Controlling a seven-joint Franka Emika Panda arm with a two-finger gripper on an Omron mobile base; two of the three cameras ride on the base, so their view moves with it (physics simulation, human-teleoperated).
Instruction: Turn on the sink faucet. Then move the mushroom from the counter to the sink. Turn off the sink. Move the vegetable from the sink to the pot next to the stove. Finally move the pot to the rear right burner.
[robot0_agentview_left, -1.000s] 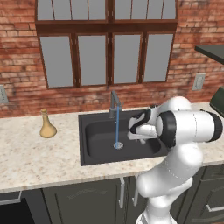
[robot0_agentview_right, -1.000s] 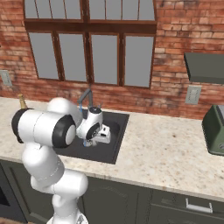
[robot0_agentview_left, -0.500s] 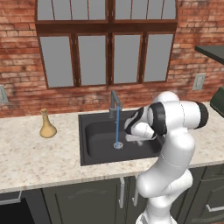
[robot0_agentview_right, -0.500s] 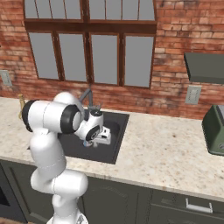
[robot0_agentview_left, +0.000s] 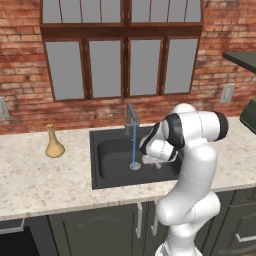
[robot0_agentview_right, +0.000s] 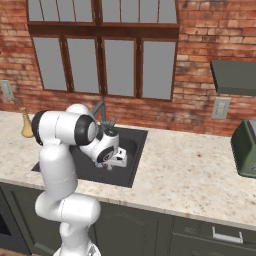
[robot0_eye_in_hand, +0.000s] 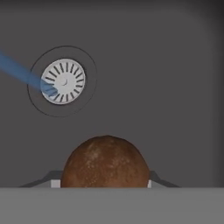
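Vase (robot0_agentview_left: 54, 144) at far left sits on the counter (robot0_agentview_left: 45, 180), well apart from the work. Right of it, water (robot0_agentview_left: 133, 147) runs from the faucet (robot0_agentview_left: 131, 116) onto the drain (robot0_eye_in_hand: 64, 81), so the sink (robot0_agentview_left: 112, 160) is ready for rinsing. Farther right, the gripper (robot0_eye_in_hand: 104, 183) hangs low over the basin with the mushroom (robot0_eye_in_hand: 105, 162) clamped between its jaws, apparently about to be set down.
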